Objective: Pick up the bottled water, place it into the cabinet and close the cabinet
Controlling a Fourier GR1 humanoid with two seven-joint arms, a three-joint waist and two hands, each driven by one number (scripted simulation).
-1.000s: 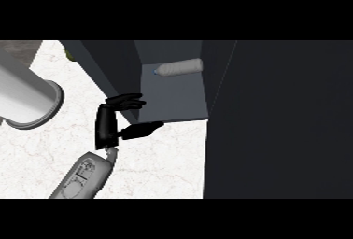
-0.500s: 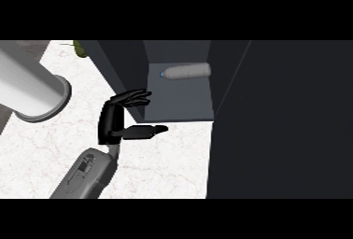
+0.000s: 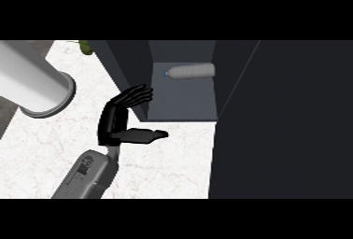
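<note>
One left hand (image 3: 117, 123), fingers spread, sits at the cabinet door's (image 3: 127, 65) edge; bottled water (image 3: 189, 71) lies inside.

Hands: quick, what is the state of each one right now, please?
Left hand: open, holding nothing, next to the cabinet.
Right hand: not in view.

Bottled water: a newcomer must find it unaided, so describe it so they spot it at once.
Start at the big dark cabinet filling the view's right. Its open compartment lies just beyond the left robot hand. The bottled water lies on its side at the back, pale, the only thing inside.
</note>
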